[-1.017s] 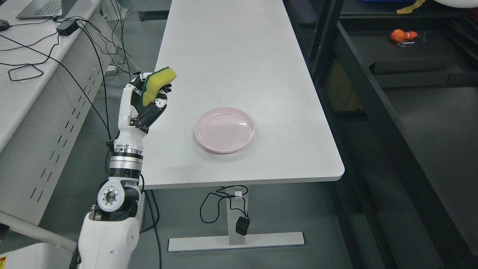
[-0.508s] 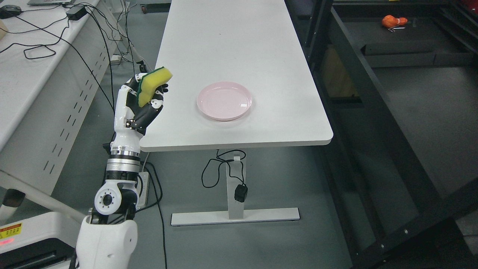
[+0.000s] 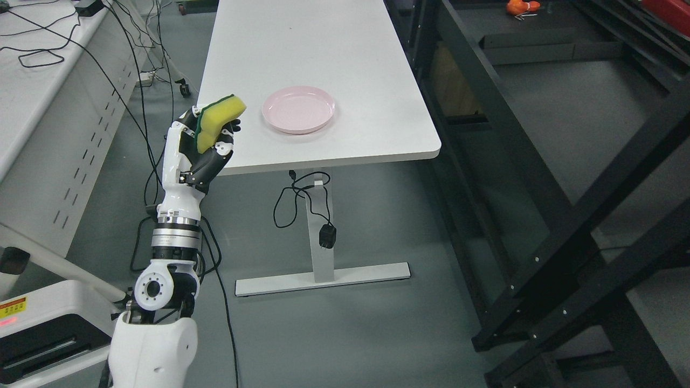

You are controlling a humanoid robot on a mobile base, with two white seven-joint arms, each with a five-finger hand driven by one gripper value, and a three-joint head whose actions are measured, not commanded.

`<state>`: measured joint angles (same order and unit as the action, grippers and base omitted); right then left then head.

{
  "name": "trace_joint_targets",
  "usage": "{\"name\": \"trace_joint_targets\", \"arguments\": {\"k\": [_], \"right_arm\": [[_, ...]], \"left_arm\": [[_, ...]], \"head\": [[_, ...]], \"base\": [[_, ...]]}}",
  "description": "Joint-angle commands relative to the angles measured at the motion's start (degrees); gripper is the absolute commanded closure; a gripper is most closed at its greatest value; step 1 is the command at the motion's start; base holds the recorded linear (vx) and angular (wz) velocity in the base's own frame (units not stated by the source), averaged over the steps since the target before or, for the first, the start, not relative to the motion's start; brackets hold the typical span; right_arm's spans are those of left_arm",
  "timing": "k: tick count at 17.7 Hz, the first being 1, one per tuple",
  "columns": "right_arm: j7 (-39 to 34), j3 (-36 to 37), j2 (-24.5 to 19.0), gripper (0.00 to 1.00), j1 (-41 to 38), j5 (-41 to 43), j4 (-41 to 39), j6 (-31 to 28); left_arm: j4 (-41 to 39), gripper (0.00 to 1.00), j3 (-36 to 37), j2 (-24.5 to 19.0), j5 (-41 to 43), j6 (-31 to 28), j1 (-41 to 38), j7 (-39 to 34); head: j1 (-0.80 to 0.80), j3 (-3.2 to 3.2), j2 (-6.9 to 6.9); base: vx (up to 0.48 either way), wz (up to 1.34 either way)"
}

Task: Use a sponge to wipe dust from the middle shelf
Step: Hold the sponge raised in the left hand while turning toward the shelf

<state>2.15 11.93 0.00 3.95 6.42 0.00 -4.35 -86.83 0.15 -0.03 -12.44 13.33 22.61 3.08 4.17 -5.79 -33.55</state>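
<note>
Your left hand (image 3: 207, 145) is raised upright beside the left edge of the white table (image 3: 323, 59), and its fingers are curled around the yellow sponge (image 3: 218, 121), which has a green scrubbing layer on the back. The sponge is in the air, not touching the table. A pink plate (image 3: 298, 109) sits near the front edge of the table, well apart from the hand. The right arm is not visible.

I judge that you are in the carrying step: the sponge is taken, but no wiping is started. The black shelf rack (image 3: 539, 178) stands at the right of the table. Next you need to turn toward this rack, bring the sponge to the middle shelf, and press it flat before wiping.
</note>
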Motion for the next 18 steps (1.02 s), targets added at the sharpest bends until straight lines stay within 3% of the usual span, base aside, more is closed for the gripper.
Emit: {"name": "trace_joint_targets", "arguments": {"k": [1, 11, 18], "right_arm": [[-0.04, 0.02, 1.00, 0.00, 0.00, 0.00, -1.00, -0.04], [-0.04, 0.02, 1.00, 0.00, 0.00, 0.00, -1.00, -0.04], [-0.04, 0.02, 1.00, 0.00, 0.00, 0.00, -1.00, -0.04]], "left_arm": [[-0.36, 1.00, 1.87, -0.97, -0.04, -0.06, -0.03, 0.00], [-0.36, 1.00, 2.13, -0.97, -0.04, -0.15, -0.11, 0.00], [-1.41, 1.00, 9.68, -0.97, -0.04, 0.29, -4.15, 0.00]], "head": [[0.00, 0.00, 0.00], [0.00, 0.00, 0.00], [0.00, 0.00, 0.00]], "base": [[-0.256, -0.21], [-0.181, -0.46], [-0.122, -0.63]]}}
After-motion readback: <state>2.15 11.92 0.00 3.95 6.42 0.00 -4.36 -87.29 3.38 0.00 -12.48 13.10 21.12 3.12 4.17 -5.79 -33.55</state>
